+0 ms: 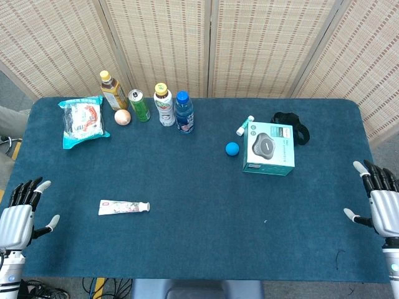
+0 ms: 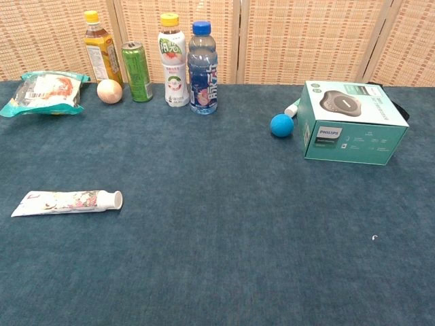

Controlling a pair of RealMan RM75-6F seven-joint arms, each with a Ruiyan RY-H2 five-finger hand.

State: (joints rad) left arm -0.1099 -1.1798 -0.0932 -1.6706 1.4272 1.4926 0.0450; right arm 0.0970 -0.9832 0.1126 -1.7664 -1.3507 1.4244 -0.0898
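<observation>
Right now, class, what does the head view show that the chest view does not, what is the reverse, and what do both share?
Only the head view shows the left hand and right hand, both open at the table's near corners, and the whole black strap. Only the chest view reads PHILIPS on the teal box. Both show the toothpaste tube, blue ball, bottles, can and snack bag.

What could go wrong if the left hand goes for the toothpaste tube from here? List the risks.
1. The toothpaste tube lies flat on the table, so fingers may scrape the cloth or push it away.
2. The left hand sits open at the table edge; only the head view shows it.
3. Overreaching could topple the bottles standing close together.
</observation>
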